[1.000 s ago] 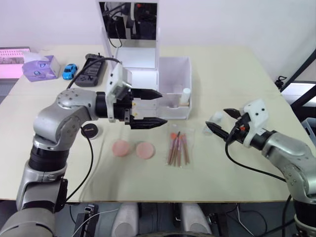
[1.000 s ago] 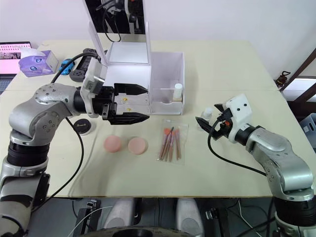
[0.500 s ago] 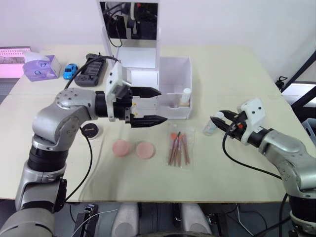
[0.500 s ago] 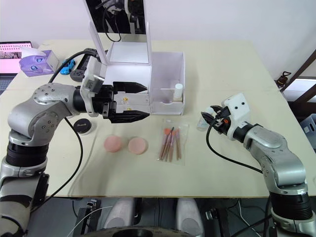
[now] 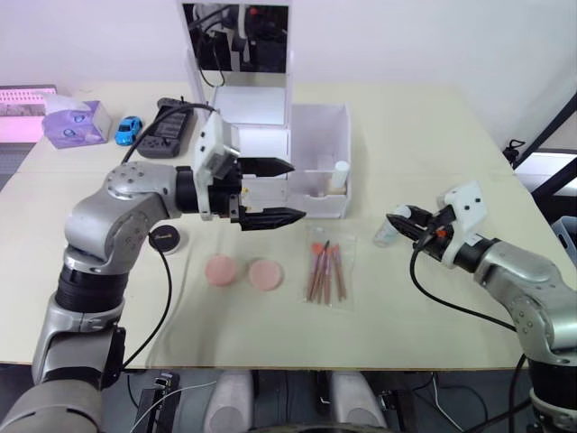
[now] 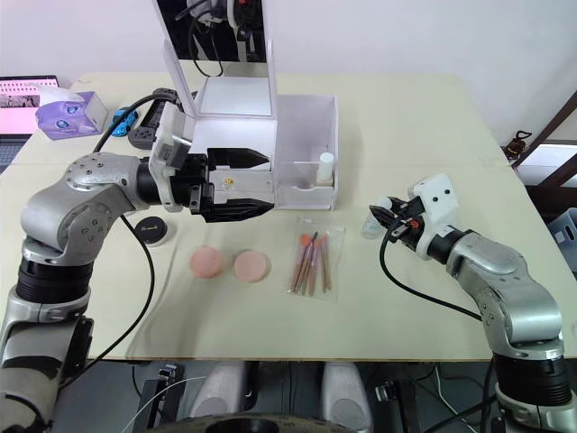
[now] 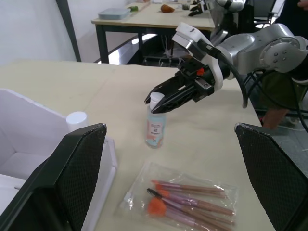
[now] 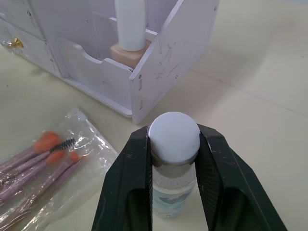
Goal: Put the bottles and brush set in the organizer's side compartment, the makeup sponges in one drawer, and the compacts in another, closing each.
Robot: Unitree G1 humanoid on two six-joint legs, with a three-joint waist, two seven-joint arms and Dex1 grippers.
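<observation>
Now: white organizer (image 5: pixel 311 162) on surface (image 5: pixel 433 307), right behind left gripper (image 5: pixel 281 192), jaws spread wide, holding nothing. Brush set (image 5: pixel 325 271) flat between both grippers, below left jaws. Right gripper (image 8: pixel 174 144) jaws clamped on cap of small bottle (image 7: pixel 155 126), upright on surface. Two pink sponges (image 5: pixel 244 271) under left jaws.

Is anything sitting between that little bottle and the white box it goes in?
Nothing visible: bare table separates the small clear white-capped bottle, gripped by the right pincer, from the white organizer.
</observation>
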